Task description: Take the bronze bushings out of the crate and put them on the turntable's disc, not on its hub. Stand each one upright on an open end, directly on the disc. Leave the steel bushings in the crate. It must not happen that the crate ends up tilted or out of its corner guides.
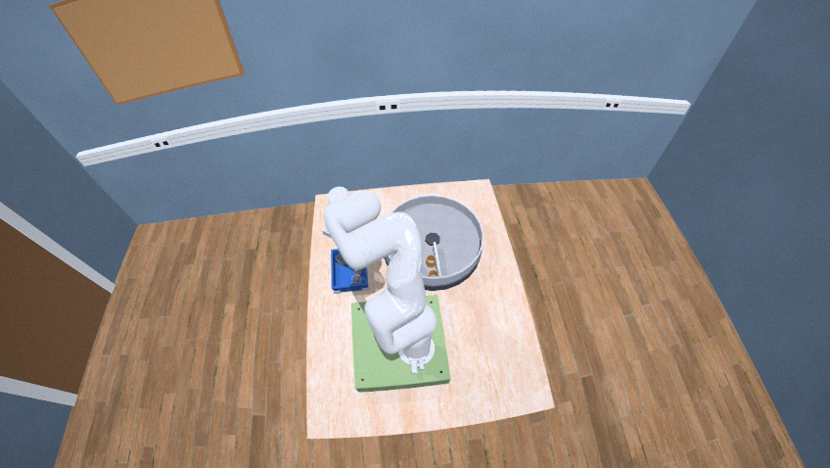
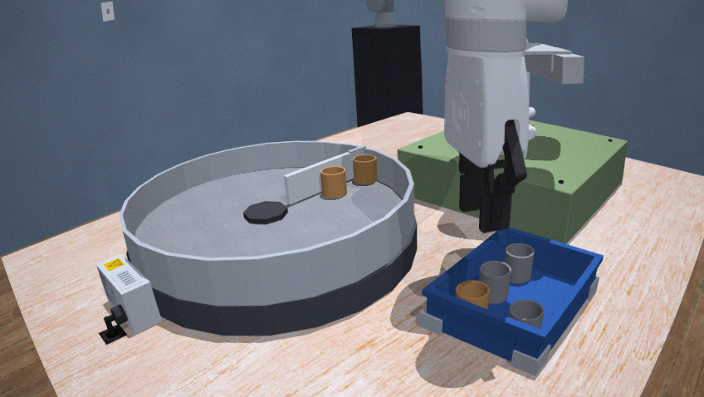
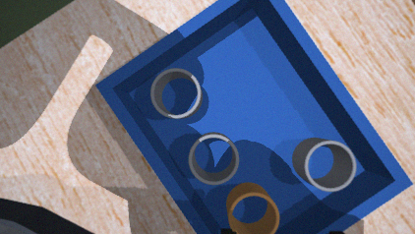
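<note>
On the bench (image 1: 493,360) (image 2: 295,365), the blue crate (image 1: 333,270) (image 2: 463,316) (image 3: 148,152) sits near right, a near steel bushing (image 1: 340,260) (image 2: 525,312) (image 3: 304,153) at its near side. Left of that stands the last bronze bushing (image 2: 476,298) (image 3: 247,192), with a middle steel bushing (image 2: 495,283) (image 3: 213,177) and a far steel bushing (image 1: 356,282) (image 2: 519,266) (image 3: 176,116) beyond. The tool (image 2: 481,219) (image 3: 283,232) hangs above the crate's far side — about half open, gripping nothing. Left, past the hub (image 1: 432,239) (image 2: 266,212), two bronzes stand upright on the disc (image 1: 459,232) (image 2: 197,227) — the inner bronze (image 1: 431,264) (image 2: 334,184) nearer, the outer bronze (image 1: 433,273) (image 2: 364,171) farther, both beside the white fence (image 1: 438,258) (image 2: 308,178).
</note>
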### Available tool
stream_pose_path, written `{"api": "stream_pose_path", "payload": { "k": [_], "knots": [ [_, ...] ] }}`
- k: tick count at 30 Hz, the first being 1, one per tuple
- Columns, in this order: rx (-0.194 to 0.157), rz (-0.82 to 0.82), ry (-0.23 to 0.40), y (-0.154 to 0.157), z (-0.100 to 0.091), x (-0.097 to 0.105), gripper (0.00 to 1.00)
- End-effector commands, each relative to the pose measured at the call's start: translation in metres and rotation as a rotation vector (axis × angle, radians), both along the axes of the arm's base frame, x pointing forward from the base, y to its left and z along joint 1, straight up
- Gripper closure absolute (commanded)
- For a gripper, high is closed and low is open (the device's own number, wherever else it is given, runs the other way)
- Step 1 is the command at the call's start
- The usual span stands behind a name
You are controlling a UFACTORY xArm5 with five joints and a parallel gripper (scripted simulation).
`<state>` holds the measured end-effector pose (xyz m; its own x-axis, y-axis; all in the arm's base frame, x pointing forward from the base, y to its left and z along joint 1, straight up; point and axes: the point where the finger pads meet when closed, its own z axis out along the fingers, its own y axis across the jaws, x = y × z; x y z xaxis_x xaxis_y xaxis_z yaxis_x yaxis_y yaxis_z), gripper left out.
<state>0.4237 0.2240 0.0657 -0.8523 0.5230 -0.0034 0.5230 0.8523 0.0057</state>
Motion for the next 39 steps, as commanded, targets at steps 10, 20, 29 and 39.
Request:
{"api": "stream_pose_path", "payload": {
  "k": [10, 20, 29, 39],
  "knots": [
    [0.001, 0.0, -0.003, 0.0, -0.036, 0.001, 0.52],
    [0.001, 0.0, -0.003, 0.0, -0.07, 0.001, 0.52],
    [0.001, 0.0, -0.003, 0.0, -0.072, 0.001, 0.52],
    [0.001, 0.0, -0.003, 0.0, -0.075, 0.001, 0.52]
  ]
}}
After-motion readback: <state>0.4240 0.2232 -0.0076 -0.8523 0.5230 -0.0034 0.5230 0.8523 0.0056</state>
